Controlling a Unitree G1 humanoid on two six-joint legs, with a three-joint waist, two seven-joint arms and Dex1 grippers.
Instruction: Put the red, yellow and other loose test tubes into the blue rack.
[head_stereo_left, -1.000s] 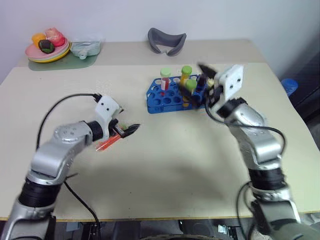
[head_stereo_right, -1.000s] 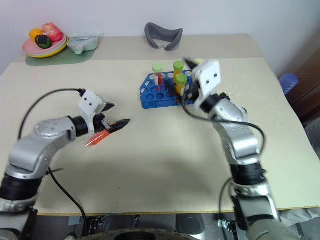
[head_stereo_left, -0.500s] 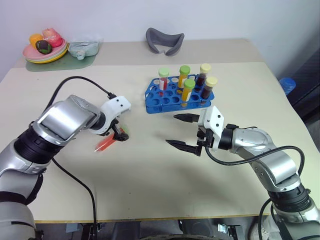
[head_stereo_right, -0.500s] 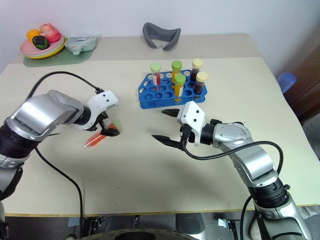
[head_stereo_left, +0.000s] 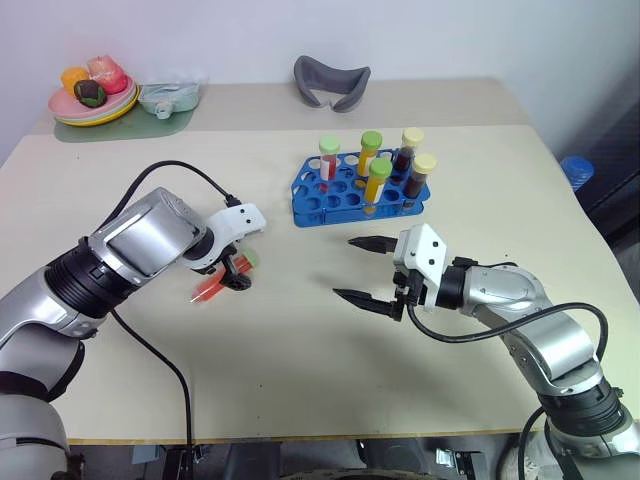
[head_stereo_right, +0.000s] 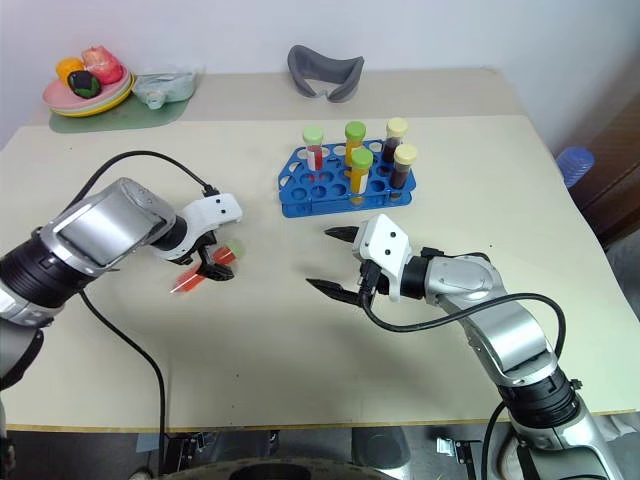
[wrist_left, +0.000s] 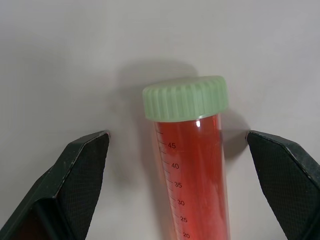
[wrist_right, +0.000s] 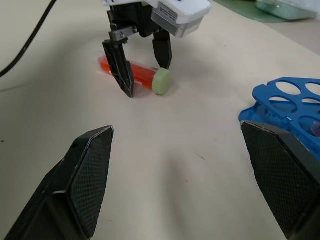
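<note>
A red test tube (wrist_left: 189, 170) with a pale green cap lies flat on the table left of centre. My left gripper (head_stereo_left: 238, 274) points steeply down over it, open, with one finger (wrist_left: 82, 180) on each side of the tube and a gap on both sides. The right wrist view shows this tube (wrist_right: 137, 74) from the side. The blue rack (head_stereo_left: 318, 197) stands at the middle back and holds several upright tubes with green and yellow caps. In front of the rack, above the table, my right gripper (head_stereo_left: 358, 270) is open and empty.
A plate of toy food (head_stereo_left: 92, 98) and a clear container (head_stereo_left: 166, 97) on a green mat sit at the far left corner. A grey curved object (head_stereo_left: 332, 80) lies at the back edge. My left arm's black cable (head_stereo_left: 150, 175) loops over the table.
My right gripper came back from the rack and lower, still above the table. My left gripper tipped downward over the red tube, which has not moved.
</note>
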